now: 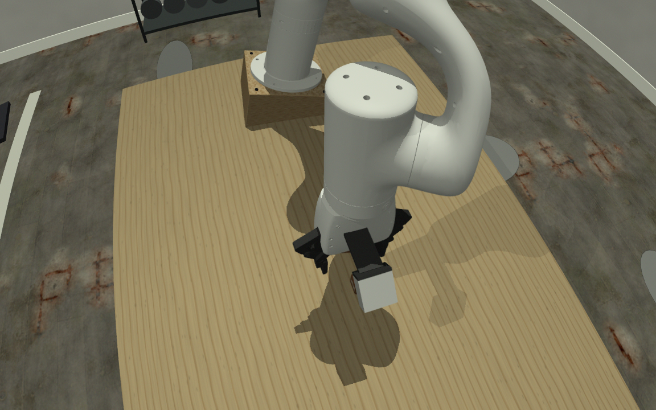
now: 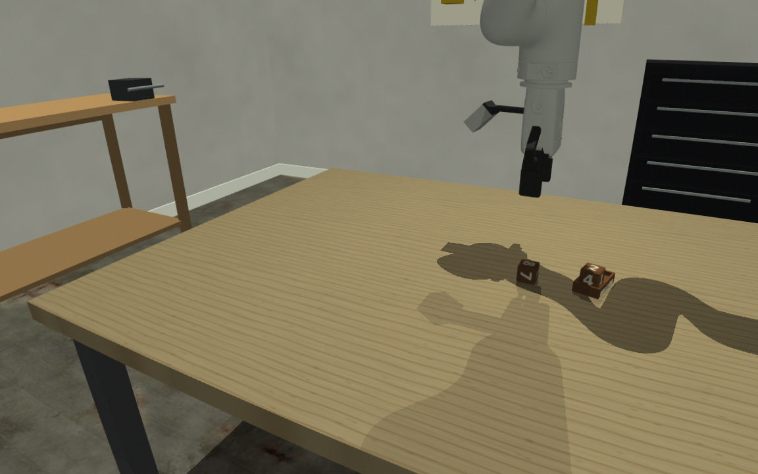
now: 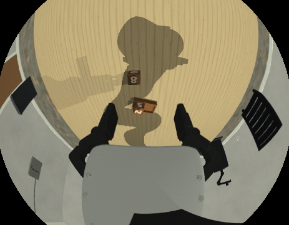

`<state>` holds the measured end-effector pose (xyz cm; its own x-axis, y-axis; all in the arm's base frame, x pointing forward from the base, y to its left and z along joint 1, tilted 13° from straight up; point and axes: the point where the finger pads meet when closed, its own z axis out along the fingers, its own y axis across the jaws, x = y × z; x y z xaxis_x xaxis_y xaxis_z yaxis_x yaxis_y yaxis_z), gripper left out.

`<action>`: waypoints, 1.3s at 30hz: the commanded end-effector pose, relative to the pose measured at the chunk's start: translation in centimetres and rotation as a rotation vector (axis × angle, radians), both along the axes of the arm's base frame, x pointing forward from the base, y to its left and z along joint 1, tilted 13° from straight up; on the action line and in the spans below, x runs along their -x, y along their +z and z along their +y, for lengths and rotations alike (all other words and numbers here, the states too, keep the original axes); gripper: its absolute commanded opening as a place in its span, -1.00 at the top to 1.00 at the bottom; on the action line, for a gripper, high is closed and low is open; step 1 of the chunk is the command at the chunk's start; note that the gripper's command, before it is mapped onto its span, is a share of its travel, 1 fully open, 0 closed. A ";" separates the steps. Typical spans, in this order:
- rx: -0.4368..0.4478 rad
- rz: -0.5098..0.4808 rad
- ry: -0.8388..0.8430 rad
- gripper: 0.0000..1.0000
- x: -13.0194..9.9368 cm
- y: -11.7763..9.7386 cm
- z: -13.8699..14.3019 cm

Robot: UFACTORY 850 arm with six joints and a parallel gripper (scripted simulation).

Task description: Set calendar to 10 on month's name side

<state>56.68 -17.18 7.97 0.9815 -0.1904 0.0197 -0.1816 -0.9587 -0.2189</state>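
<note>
A loose brown cube (image 2: 527, 272) (image 3: 133, 77) stands on the table, with 8 on top, 7 and 0 on two sides; in the top view the arm mostly hides it. The brown tray (image 2: 585, 289) (image 3: 150, 107) lies flat. A second cube (image 2: 592, 275) (image 3: 138, 107) stands in one end of it, with 2 on top, and 4, 5 and 1 on sides; the other end is empty. White marks, unreadable, show on the tray's long side below the 1. My gripper (image 1: 353, 263) (image 2: 530, 191) (image 3: 145, 110) is open and empty, high above the table, pointing down.
The arm's wooden base block (image 1: 284, 109) stands at the table's back edge. The wrist camera (image 1: 377, 291) (image 2: 478, 117) juts out beside the gripper. A black drawer cabinet (image 2: 705, 141) and a wooden shelf (image 2: 64, 112) stand beyond the table.
</note>
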 end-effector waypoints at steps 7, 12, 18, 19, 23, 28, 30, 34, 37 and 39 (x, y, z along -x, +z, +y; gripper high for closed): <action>0.007 -0.023 0.098 -1.00 -0.1 0.0 0.0; 0.013 -0.044 0.194 -1.00 -0.1 -0.1 0.1; 0.025 -0.089 0.399 -1.00 -0.1 -0.3 0.3; 0.026 -0.091 0.410 -1.00 -0.1 -0.3 0.4; 0.035 -0.122 0.550 -1.00 -0.1 -0.4 0.5; 0.043 -0.151 0.686 -1.00 -0.1 -0.6 0.6; 0.047 -0.163 0.741 -1.00 -0.1 -0.6 0.7; 0.054 -0.190 0.865 -1.00 -0.1 -0.7 0.8; 0.060 -0.210 0.953 -1.00 -0.2 -0.8 0.9; 0.064 -0.224 1.018 -1.00 -0.2 -0.9 0.9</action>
<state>56.75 -16.31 7.12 0.7512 0.6396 0.1634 0.6585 -0.7432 -0.1181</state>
